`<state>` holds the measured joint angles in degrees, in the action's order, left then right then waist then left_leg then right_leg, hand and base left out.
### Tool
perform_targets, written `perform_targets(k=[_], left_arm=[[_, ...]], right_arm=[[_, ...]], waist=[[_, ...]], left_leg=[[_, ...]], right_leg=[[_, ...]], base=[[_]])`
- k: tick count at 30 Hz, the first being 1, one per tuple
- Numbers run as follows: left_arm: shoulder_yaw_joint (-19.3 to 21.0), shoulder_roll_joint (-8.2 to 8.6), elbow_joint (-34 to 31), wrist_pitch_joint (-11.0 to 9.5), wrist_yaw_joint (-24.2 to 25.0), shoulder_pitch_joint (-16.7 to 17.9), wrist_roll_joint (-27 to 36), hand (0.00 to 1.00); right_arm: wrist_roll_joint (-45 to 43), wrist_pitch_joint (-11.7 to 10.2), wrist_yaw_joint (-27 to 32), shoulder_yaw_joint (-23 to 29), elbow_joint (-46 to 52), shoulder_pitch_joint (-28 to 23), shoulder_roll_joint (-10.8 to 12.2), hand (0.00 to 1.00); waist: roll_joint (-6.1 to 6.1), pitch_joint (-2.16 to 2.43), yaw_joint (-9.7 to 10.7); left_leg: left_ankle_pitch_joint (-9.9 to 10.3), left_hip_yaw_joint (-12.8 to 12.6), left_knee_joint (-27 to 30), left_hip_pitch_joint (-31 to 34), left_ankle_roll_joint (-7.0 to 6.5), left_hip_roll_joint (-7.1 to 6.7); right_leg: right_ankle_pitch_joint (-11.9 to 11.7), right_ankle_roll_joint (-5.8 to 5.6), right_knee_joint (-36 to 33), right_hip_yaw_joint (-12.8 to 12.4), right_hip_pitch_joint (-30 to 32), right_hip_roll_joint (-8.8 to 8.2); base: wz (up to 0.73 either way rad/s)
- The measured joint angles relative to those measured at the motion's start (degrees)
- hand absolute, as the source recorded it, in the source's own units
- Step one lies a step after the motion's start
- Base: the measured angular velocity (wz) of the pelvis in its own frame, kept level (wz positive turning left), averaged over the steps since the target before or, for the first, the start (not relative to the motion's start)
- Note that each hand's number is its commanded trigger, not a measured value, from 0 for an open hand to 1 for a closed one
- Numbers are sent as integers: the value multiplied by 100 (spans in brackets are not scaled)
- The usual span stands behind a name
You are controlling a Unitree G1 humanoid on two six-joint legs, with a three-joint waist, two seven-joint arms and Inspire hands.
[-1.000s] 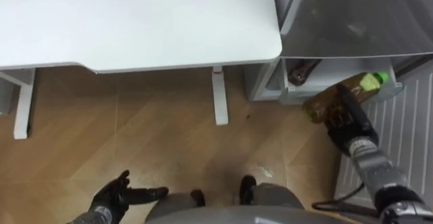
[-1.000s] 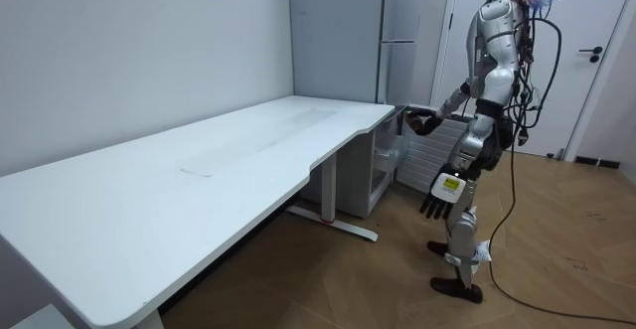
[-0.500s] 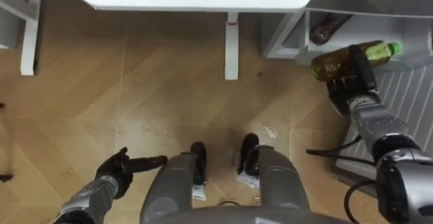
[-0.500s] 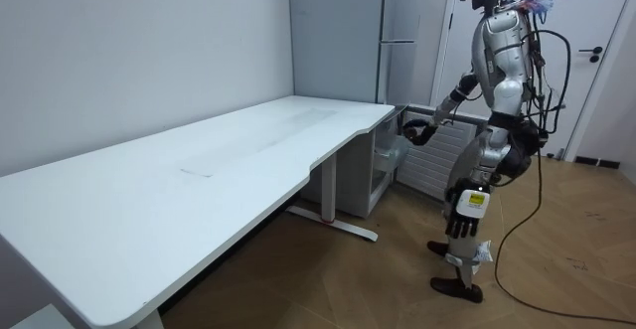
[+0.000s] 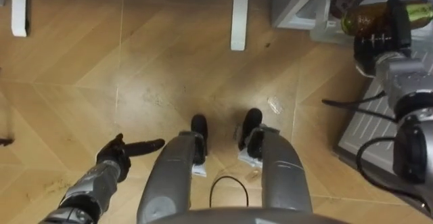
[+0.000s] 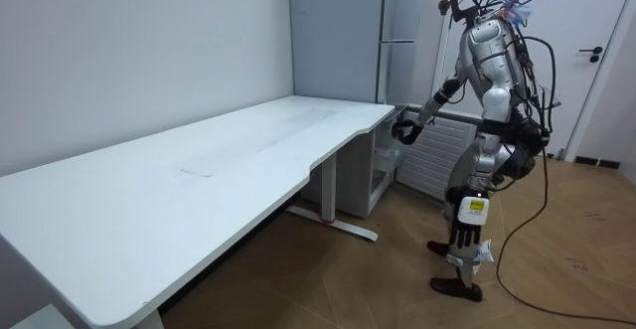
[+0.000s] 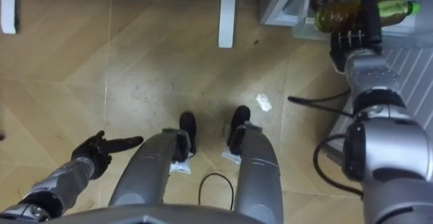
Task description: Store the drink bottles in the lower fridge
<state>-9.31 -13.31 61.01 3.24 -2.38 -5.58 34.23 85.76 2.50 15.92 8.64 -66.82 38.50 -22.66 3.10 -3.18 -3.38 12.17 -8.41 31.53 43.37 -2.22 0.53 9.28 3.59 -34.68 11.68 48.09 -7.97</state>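
A drink bottle of brown liquid with a green cap lies sideways in my right hand, whose fingers are curled round its middle. In the left eye view the bottle and right hand sit at the top right, in front of the open lower fridge compartment. In the room view I stand leaning forward beside the fridge, with the right hand held out toward it. My left hand hangs low at my side, fingers straight and holding nothing.
A white desk stands to my left, with one leg close to the fridge and another further left. A white ribbed panel is on my right. A small white scrap lies on the wooden floor.
The eye view has tilted down toward my feet. In the room view I have leaned forward from a more upright stance. The right hand still holds the bottle at the fridge; the left hand has dropped lower.
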Motion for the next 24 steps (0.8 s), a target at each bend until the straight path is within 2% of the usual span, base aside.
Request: perform_targets(k=[2,8,9,10,14,24], left_arm=[[-133,6,1,2,-75,-66,-2,0],[-150,-10,-8,-11,-156,-86,-15,0],[-142,-11,-13,-11,-160,-87,-13,0],[-125,-11,-15,-28,-162,-86,-7,0],[-97,-22,-11,-97,-186,-50,0,0],[-339,-83,-16,-93,-201,49,37,0]], right_arm=[[-7,-2,155,-8,1,83,0,100],[-6,-10,750,2,208,105,-73,100],[-6,-10,814,1,256,105,-105,29],[-8,-11,903,0,339,107,-189,0],[74,-120,1176,-24,443,178,-441,0],[331,-132,1527,-39,444,275,-448,0]], waist=[[0,0,-28],[-9,4,-28],[-9,4,-28],[-9,4,-29],[-8,4,-46],[-7,4,-26]], left_leg=[[0,-17,-1,14,-1,5],[1,-110,1,35,-2,24],[2,-131,2,35,-3,26],[-7,-235,2,35,-17,41],[-19,-400,28,33,-46,69],[-14,-400,165,40,-61,85]], right_leg=[[3,-5,4,9,7,-5],[28,-17,-12,12,29,-23],[30,-17,-23,8,36,-28],[40,-19,-55,4,51,-53],[66,-28,-121,-16,71,-83],[75,-11,-202,-31,76,-91]], base=[[2],[0],[0],[4],[2],[0]])
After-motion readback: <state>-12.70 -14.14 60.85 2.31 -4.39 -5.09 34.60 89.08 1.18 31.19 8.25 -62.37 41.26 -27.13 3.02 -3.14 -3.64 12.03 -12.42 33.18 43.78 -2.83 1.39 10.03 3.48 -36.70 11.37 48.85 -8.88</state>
